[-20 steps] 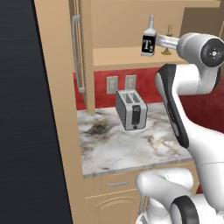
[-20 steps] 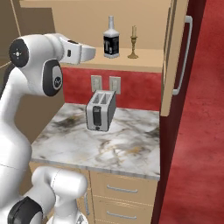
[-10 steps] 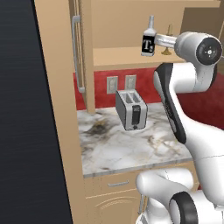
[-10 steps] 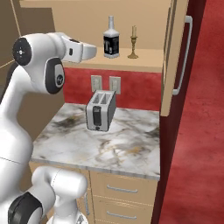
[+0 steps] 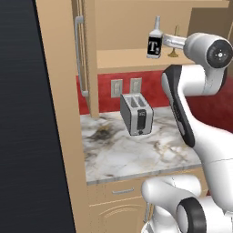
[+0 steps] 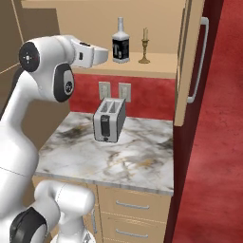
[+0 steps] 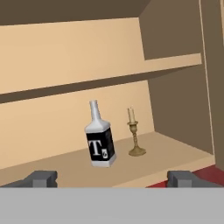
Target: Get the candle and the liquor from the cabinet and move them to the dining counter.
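Observation:
The liquor (image 7: 99,142), a square black bottle with a white "T", stands upright on the lower shelf of the open cabinet (image 6: 156,69). Just to its right stands the candle (image 7: 135,136) on a brass holder. My gripper (image 7: 112,179) is open in front of the shelf edge and level with it. It points at both, short of them, with nothing between its fingertips (image 7: 41,178). From the right base view the gripper (image 6: 105,54) hangs left of the liquor (image 6: 120,45) and candle (image 6: 144,47). From the left, my arm covers part of the candle (image 5: 174,52) beside the liquor (image 5: 155,42). The dining counter is out of view.
A silver toaster (image 6: 109,119) stands on the small marble worktop (image 6: 118,161) below the shelf, under two wall outlets (image 6: 114,90). The cabinet's doors (image 6: 190,61) (image 5: 84,59) stand open on either side. Drawers (image 6: 135,209) sit under the worktop. A dark panel (image 5: 27,127) fills the left.
My hand has risen slightly and edged toward the shelf. The jaws stay open. The bottle and candle have not moved.

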Robot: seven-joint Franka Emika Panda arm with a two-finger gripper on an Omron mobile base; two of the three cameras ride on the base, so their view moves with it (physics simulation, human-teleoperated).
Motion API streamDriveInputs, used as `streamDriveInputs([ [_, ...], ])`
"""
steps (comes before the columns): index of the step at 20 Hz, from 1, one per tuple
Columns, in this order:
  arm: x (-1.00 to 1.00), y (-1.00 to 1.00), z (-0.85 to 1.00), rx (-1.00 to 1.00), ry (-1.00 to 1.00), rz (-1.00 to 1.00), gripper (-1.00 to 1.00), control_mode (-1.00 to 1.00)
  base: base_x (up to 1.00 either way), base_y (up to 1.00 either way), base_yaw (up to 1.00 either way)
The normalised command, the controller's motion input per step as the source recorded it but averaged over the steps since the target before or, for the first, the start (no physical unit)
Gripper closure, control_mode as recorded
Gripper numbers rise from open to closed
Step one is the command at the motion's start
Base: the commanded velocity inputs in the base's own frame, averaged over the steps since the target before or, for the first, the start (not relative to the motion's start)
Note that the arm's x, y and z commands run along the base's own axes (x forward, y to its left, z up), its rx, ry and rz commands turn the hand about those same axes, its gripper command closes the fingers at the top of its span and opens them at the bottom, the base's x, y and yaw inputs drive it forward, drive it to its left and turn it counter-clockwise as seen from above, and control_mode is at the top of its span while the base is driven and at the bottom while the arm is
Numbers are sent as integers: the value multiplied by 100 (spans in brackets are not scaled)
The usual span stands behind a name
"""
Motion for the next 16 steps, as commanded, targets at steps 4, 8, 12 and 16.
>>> streamDriveInputs([
  [4,16,-1,0,0,-2,0,-100,-100,0,0,0],
  [8,32,0,0,0,0,0,-100,-100,0,0,0],
  [12,48,4,4,-1,0,0,-100,-100,0,0,0],
  [16,45,0,13,0,0,0,-100,-100,0,0,0],
])
